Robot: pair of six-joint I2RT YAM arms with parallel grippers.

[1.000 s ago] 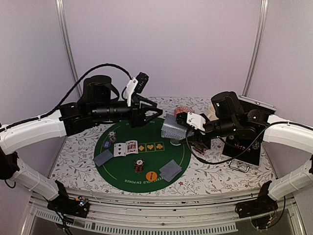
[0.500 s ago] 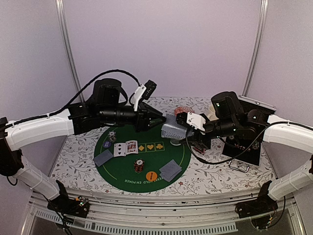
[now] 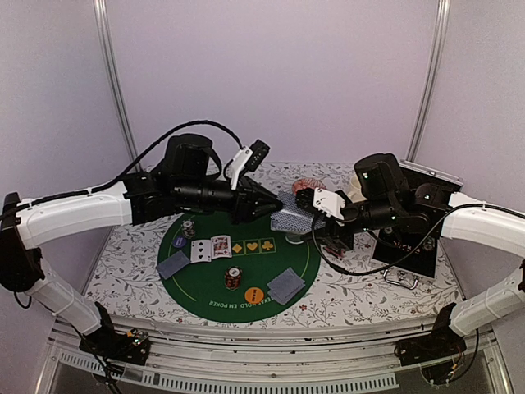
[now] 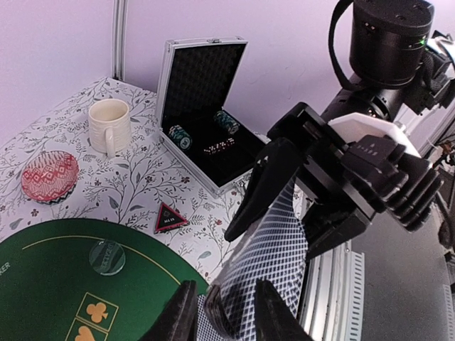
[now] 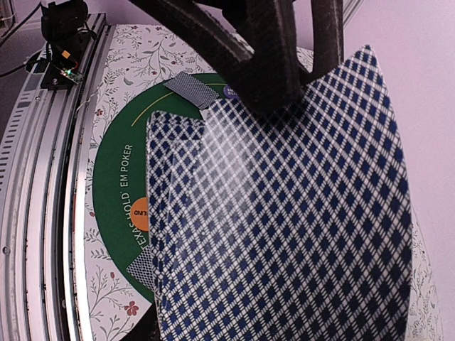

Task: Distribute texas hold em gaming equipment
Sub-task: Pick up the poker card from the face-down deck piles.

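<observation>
The jaws of your left gripper [image 4: 222, 316] stand narrow, straddling an edge of the card deck [image 4: 266, 263]; you cannot tell whether they pinch it. That arm stretches level over the green mat [image 3: 205, 279]. Your right gripper [image 3: 300, 205] clamps the deck, tilted above the mat's far right, forearm reaching inward.

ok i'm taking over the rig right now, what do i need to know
Right gripper: shut on the card deck, held over the green mat.
Left gripper: open, fingers either side of the deck's edge, nothing drawn yet.
On the mat: face-up cards, face-down piles, chip stacks, orange button.
Triangular marker lies off the mat on the tablecloth.
Left to do: probably draw a card and deal on.
</observation>
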